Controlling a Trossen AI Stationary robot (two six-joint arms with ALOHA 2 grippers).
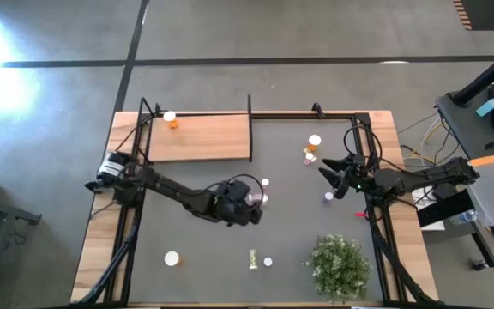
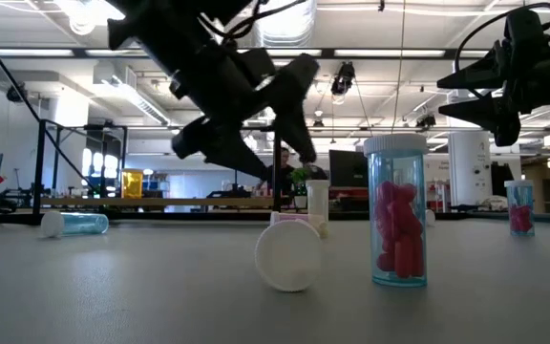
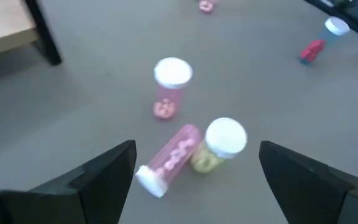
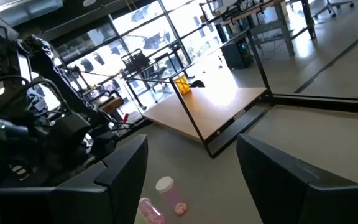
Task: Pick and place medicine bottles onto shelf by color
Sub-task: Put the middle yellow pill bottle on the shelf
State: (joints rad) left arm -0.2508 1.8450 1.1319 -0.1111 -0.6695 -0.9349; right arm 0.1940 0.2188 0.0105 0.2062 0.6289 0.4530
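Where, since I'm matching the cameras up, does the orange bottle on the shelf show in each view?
High view: the orange bottle stands on the shelf, at its far left corner.
Low view: I cannot make it out.
Left wrist view: not in it; only a corner of the shelf shows.
Right wrist view: upper middle, at the shelf's far end.
Shared landmark: the shelf's black post, seen in the high view and both wrist views.

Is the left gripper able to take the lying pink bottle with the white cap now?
Probably yes: the left gripper hangs open above the lying pink bottle, nothing between; a yellow-green bottle touches it.
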